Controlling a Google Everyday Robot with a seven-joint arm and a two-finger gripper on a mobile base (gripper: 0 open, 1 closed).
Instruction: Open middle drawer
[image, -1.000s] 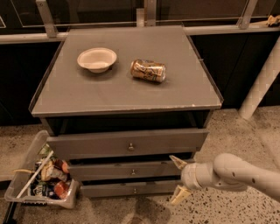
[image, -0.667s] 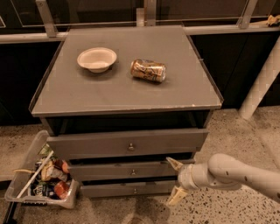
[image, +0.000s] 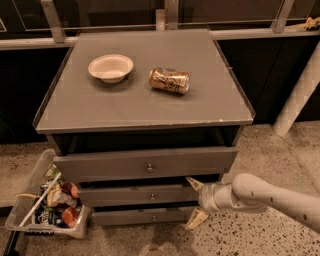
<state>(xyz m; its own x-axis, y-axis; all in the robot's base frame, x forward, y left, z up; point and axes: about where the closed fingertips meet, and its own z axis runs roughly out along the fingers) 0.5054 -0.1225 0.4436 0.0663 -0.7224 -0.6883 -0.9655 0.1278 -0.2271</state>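
The grey cabinet (image: 145, 100) has three drawers. The middle drawer (image: 125, 195) is a thin grey front with a small round knob (image: 152, 196) at its centre. It sits under the taller top drawer (image: 100, 165), which stands out a little from the cabinet. My gripper (image: 196, 201) is open at the right end of the middle drawer. One fingertip (image: 193, 183) is at the drawer's upper edge and the other is lower, near the bottom drawer (image: 130, 216). It holds nothing and is right of the knob.
A white bowl (image: 111, 67) and a brown can (image: 170, 80) on its side lie on the cabinet top. A clear bin of rubbish (image: 47, 205) stands on the floor to the left. A white pole (image: 300, 90) leans at the right.
My gripper has moved a little to the left, closer to the right end of the drawer fronts. The drawers have not moved.
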